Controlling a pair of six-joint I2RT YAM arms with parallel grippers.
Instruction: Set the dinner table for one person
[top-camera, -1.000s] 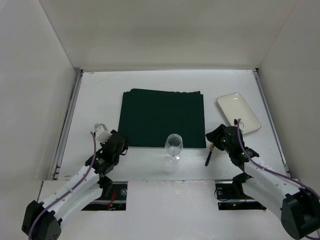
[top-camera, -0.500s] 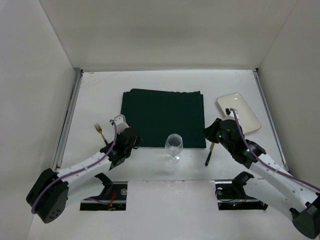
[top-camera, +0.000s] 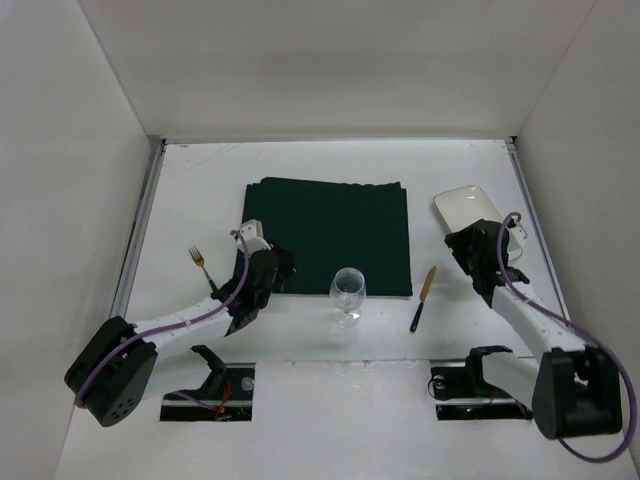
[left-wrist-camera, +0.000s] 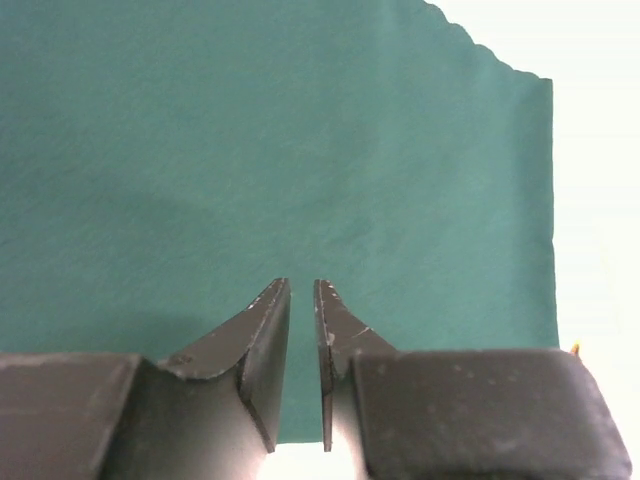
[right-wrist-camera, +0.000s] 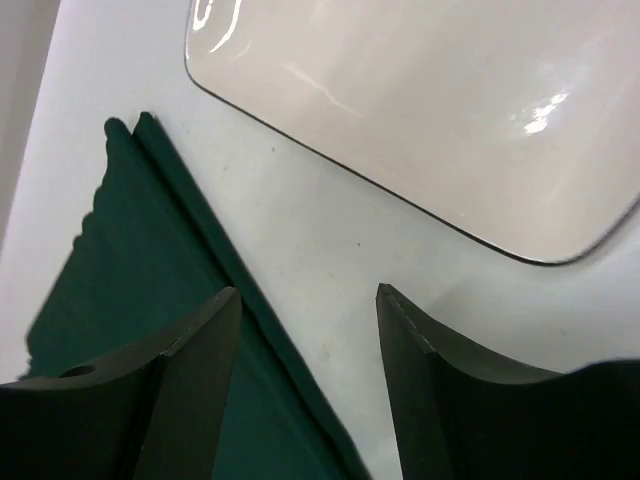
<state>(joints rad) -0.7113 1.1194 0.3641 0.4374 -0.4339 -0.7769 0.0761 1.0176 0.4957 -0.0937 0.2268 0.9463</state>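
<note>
The white bench (top-camera: 200, 190) takes up most of the top view, with thin rails along its sides. A dark green mat (top-camera: 325, 235) lies flat in the middle of it

The left pincer (left-wrist-camera: 302, 300) hangs over the near left part of the mat. Its fingers are almost together, with only a thin slit between them, and nothing is in the slit. The wrist view shows only green cloth under the tips, with the mat's edge and bare bench at the right

The right pincer (right-wrist-camera: 308, 292) is spread wide and has hold of nothing. It sits over the strip of bare bench between the mat's right edge and a cream rectangular plate (top-camera: 465, 207). The plate lies off the mat's far right corner, clear of the cloth, and the right arm covers part of it in the top view

A wine glass (top-camera: 348, 295) stands upright at the mat's near edge, between the two arms. A knife (top-camera: 422, 298) lies slanted on the bench just off the mat's near right corner. A fork (top-camera: 203, 268) lies on the bench left of the mat, with the left arm covering its handle end
</note>
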